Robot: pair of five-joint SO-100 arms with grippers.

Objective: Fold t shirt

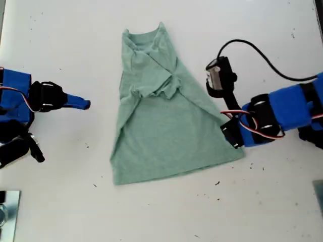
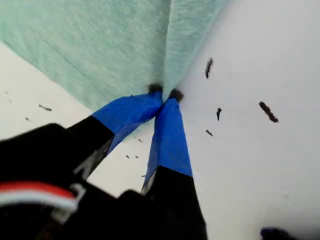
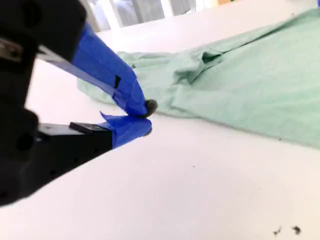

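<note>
First hand (image 2: pixel 165 95), rumpled t shirt (image 1: pixel 166 131)

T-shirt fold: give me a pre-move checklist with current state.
1. My first hand gripping the t-shirt edge: ok, shut on the cloth.
2. My second hand off the cloth: ok, shut, empty, apart from the shirt.
3. Upper half lying flat: not ok, bunched folds near the middle.
4. How many layers are pinched: cannot tell.
5. Table beside the hem: ok, only small dark specks.
</note>
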